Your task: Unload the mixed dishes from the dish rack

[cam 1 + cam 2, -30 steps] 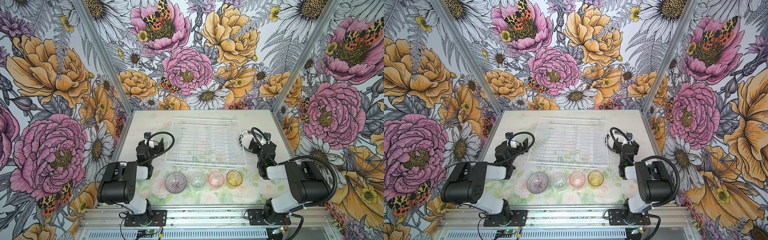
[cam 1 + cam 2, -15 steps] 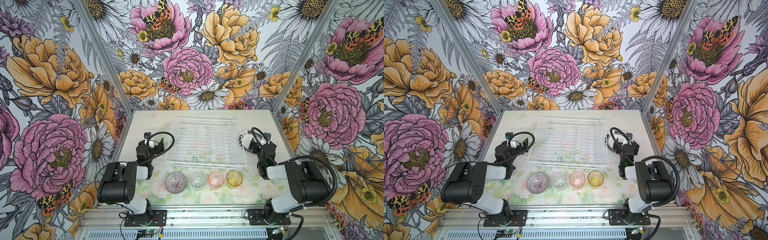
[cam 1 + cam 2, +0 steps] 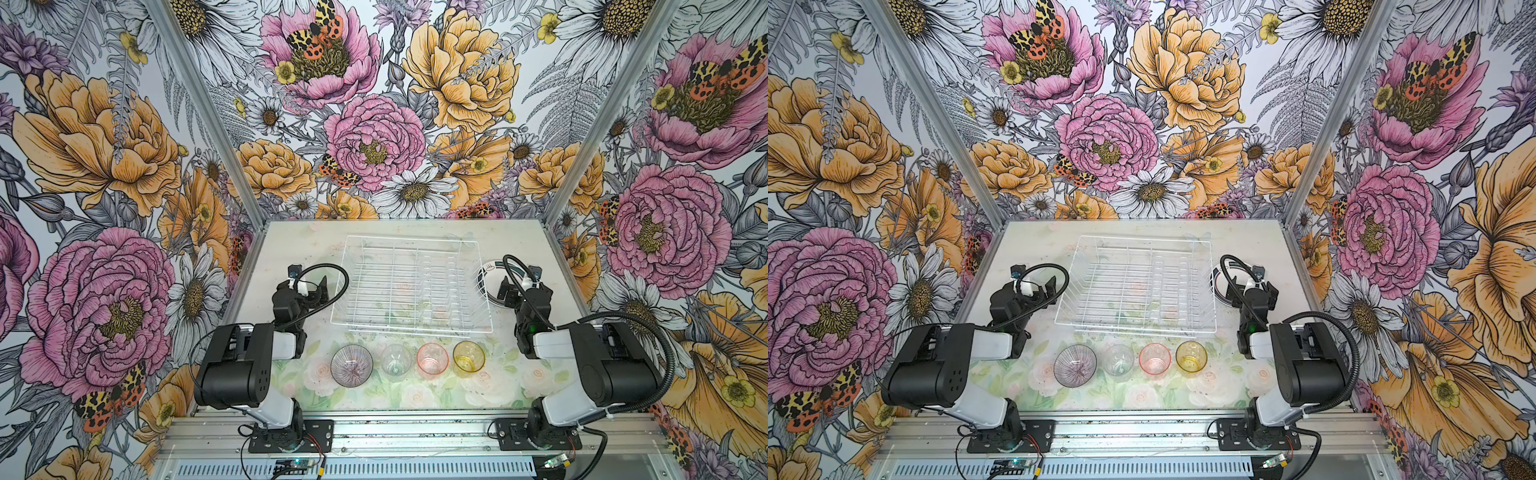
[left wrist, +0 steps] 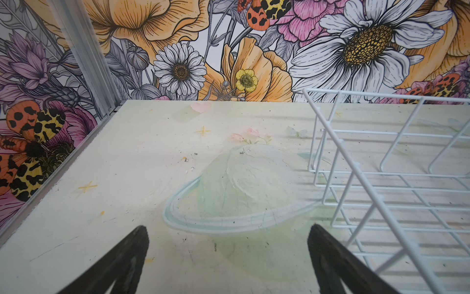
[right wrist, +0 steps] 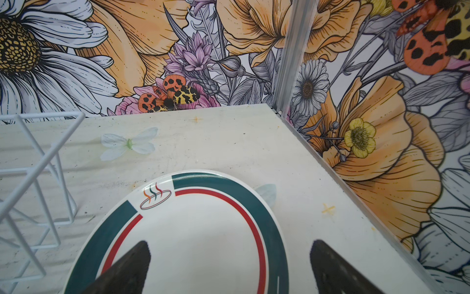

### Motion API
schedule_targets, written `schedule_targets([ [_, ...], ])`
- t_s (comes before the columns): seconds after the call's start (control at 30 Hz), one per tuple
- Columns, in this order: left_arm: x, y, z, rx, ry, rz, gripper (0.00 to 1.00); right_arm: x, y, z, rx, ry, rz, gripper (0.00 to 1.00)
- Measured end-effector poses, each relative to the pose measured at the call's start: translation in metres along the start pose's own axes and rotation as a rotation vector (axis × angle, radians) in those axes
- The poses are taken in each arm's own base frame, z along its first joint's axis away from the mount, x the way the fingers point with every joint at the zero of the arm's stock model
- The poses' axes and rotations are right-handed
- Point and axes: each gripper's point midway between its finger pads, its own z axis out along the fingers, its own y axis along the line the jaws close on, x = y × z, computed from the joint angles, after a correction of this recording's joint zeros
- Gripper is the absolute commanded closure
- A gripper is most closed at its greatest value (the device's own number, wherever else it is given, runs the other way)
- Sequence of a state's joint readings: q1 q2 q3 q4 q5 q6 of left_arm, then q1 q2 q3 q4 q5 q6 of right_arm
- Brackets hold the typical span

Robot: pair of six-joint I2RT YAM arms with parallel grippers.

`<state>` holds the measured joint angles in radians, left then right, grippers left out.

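The white wire dish rack [image 3: 411,286] [image 3: 1133,286] stands mid-table with nothing in it. In front of it, in a row on the table, stand a ribbed grey-purple bowl [image 3: 351,365], a clear tumbler [image 3: 395,360], a pink tumbler [image 3: 432,360] and an amber tumbler [image 3: 468,356]. A white plate [image 5: 193,241] with a teal-and-red rim lies flat right of the rack, partly hidden in both top views [image 3: 484,276]. My right gripper [image 5: 229,249] [image 3: 523,291] hovers open above it. Left of the rack, my left gripper [image 4: 227,234] [image 3: 308,290] is open over bare table.
Flowered walls close the table [image 3: 291,232] on three sides, with metal corner posts [image 3: 557,208] at the back. The rack's wire side [image 4: 356,178] stands close beside my left gripper, and its corner [image 5: 33,163] is near my right.
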<state>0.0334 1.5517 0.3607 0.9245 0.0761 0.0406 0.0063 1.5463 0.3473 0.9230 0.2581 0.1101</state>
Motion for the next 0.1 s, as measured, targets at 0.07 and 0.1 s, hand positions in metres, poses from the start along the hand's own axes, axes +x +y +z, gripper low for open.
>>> schedule_targets([
  [0.07, -0.0002, 0.0, 0.0001, 0.0, 0.0, 0.0, 0.01, 0.0, 0.0, 0.0, 0.0, 0.0, 0.0, 0.01],
  [0.1, -0.0001, 0.0, 0.0001, 0.0, 0.0, 0.0, 0.01, 0.0, 0.0, 0.0, 0.0, 0.0, 0.0, 0.01],
])
